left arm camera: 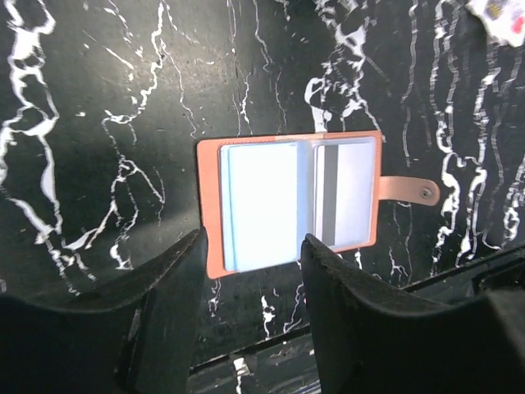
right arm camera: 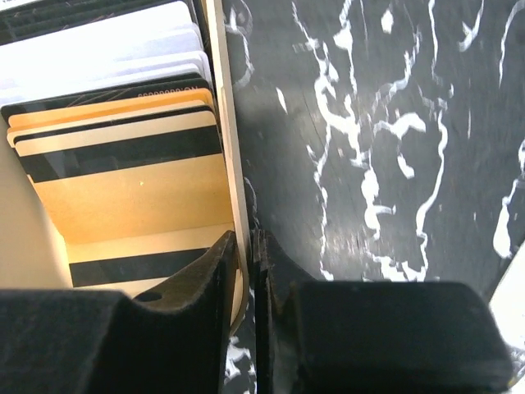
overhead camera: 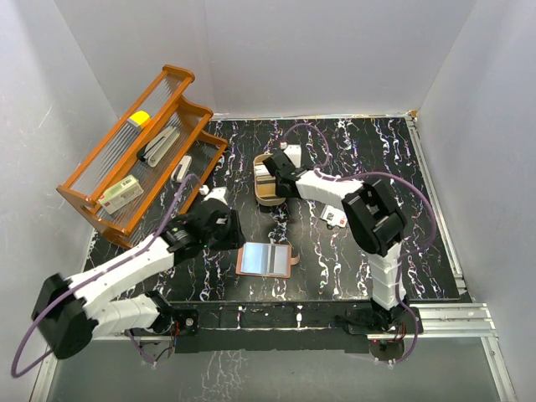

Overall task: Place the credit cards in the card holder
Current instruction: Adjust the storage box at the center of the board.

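Note:
The reddish-brown card holder (overhead camera: 265, 260) lies open on the black marbled table. Its clear pockets (left arm camera: 291, 201) show pale blue on the left and a grey stripe on the right, and its strap tab (left arm camera: 408, 190) points right. My left gripper (left arm camera: 253, 263) is open above the holder's back left corner, holding nothing. Orange, black-striped credit cards (right arm camera: 123, 176) and white ones (right arm camera: 107, 41) are stacked in the tan tray (overhead camera: 260, 199). My right gripper (right arm camera: 246, 238) is shut on the tray's rim (right arm camera: 217, 98), with one finger inside and one outside. A white printed card (overhead camera: 335, 218) lies loose on the table.
A large orange wire rack (overhead camera: 134, 159) stands at the back left, holding a cream box (overhead camera: 120, 194) and other items. The table's front edge and metal rail run just below the card holder. White walls close in the sides.

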You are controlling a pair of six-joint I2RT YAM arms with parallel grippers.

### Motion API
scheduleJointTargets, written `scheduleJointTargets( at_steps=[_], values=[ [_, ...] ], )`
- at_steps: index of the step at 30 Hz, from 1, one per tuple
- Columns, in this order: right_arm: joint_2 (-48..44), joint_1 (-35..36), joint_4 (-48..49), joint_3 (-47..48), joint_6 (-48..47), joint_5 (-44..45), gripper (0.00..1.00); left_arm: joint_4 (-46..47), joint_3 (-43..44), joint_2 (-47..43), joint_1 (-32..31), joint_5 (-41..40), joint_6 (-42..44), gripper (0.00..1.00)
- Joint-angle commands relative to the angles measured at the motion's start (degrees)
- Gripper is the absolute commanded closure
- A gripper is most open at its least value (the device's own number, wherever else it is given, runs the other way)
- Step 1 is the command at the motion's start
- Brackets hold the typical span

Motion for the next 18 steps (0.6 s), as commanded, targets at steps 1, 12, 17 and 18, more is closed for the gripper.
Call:
scheduleJointTargets(
  at_steps=[1,12,17,18],
  values=[
    [-6.3,0.0,0.2,-7.1,6.9,-2.7,0.88,8.4,3.0,8.4,0.4,2.2,-1.5,0.53],
    [-17.4,2.6,8.2,-22.6,14.9,-12.0,0.74,25.3,2.1,20.4,10.4,15.1,-8.9,0.52],
    [-22.0,2.6,7.5,-23.7,12.2,-12.5,0.62,29.2,3.6,23.4,10.6,17.8,-9.4,0.46],
    [-22.3,2.5,6.4,-23.3,11.4,-11.2,0.59,29.1,4.1,24.7,10.6,18.1,-9.6,0.46]
  ],
)
